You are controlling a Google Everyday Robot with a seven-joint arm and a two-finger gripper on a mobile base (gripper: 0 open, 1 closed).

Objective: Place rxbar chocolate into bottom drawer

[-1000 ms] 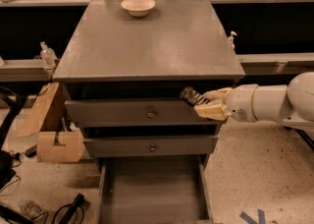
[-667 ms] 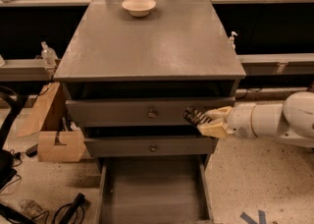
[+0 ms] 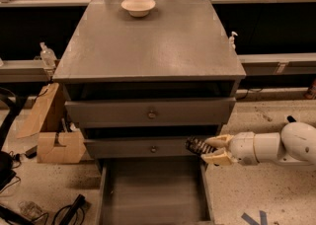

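Tool [image 3: 205,150] is clamping the rxbar chocolate [image 3: 194,145], hovering over the open bottom drawer's [image 3: 148,189] right wall, near the middle drawer [image 3: 128,148]. Releasing here is risking the bar clipping that wall and falling outside.

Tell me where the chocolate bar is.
The chocolate bar is held in the gripper, right of centre, at the right end of the middle drawer, above the open bottom drawer.
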